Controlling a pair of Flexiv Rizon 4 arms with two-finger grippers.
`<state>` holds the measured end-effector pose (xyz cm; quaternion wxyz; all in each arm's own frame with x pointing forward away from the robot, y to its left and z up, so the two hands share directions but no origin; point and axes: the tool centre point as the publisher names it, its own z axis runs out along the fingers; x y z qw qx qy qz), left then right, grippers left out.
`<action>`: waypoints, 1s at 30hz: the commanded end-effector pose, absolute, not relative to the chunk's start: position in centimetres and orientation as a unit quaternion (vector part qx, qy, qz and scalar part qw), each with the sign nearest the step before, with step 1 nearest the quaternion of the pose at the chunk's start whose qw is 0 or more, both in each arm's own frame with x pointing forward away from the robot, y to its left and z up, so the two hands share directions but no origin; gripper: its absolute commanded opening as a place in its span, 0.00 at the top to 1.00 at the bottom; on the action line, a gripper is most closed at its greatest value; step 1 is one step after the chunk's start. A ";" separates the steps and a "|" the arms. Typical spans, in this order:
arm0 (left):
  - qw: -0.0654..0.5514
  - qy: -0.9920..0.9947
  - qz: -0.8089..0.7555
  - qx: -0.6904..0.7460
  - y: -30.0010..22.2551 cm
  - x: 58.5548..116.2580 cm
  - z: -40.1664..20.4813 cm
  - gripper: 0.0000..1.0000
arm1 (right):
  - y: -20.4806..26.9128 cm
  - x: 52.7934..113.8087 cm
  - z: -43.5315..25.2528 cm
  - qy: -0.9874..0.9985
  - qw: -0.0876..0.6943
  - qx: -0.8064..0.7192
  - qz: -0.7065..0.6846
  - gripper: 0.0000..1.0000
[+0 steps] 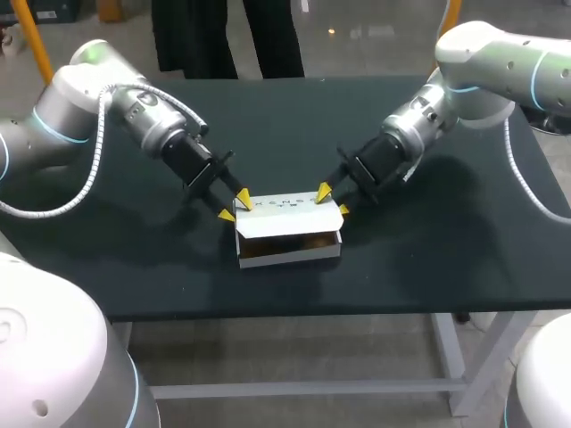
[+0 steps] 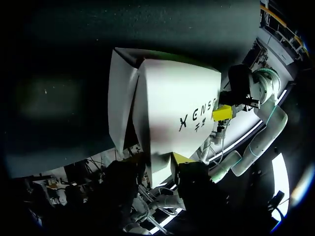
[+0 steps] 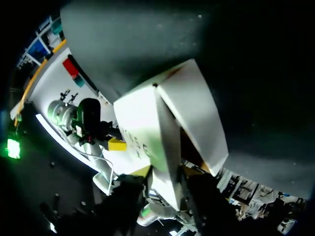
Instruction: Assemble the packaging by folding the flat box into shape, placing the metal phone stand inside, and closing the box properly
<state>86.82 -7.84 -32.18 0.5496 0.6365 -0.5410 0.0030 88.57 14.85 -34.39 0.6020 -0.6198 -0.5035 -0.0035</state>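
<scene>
Overhead, box front gapes; wrist views show lid.

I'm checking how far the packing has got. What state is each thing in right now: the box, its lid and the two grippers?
Box: folded into shape, standing on the table.
Lid: lowered but not shut; a gap shows along the front.
Left gripper: at the lid's left end; grip cannot be told.
Right gripper: at the lid's right end; grip cannot be told.
</scene>
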 end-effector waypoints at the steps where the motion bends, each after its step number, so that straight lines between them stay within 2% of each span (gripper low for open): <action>1: 0.542 -0.543 0.007 0.642 -7.8 86.2 -31.8 0.63 | 15.1 88.6 -34.8 -0.508 0.599 -0.619 0.002 0.57; 16: 0.527 -0.559 0.003 0.640 -7.5 85.9 -32.1 0.62 | 15.1 88.3 -35.3 -0.531 0.571 -0.626 0.012 0.50; 21: 0.519 -0.565 0.006 0.641 -7.4 85.8 -32.0 0.61 | 15.1 88.2 -35.1 -0.539 0.554 -0.634 0.012 0.45; 30: 0.502 -0.577 0.010 0.644 -7.1 85.7 -31.8 0.58 | 15.4 88.2 -34.9 -0.553 0.527 -0.645 0.012 0.46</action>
